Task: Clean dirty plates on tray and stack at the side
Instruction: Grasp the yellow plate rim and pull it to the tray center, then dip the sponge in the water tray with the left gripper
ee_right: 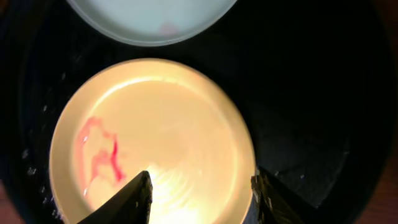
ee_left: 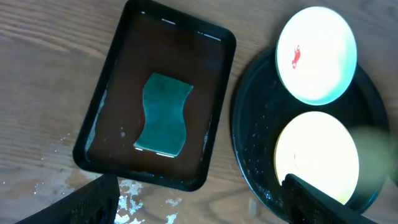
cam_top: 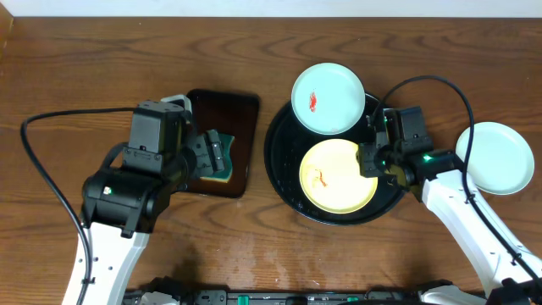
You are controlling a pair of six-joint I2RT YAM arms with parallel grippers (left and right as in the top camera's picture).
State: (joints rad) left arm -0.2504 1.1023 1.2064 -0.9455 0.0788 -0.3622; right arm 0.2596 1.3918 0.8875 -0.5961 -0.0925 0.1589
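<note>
The black tray (cam_top: 284,161) holds a pale yellow plate (cam_top: 339,176) with a red smear. A mint-blue plate (cam_top: 328,98) with a red smear rests on the tray's far left rim. A second mint-blue plate (cam_top: 495,158) lies on the table to the right, with no smear showing. My right gripper (cam_top: 373,159) is open over the yellow plate's right edge. In the right wrist view its fingers (ee_right: 202,199) straddle the yellow plate (ee_right: 149,137). My left gripper (cam_top: 210,152) is open and empty above the brown tray; its fingers show in the left wrist view (ee_left: 199,205).
A small rectangular dark brown tray (cam_top: 241,119) stands left of the black tray, with a green sponge (ee_left: 163,115) lying in it. White glints of light show on the wood near its front edge. Cables run from both arms.
</note>
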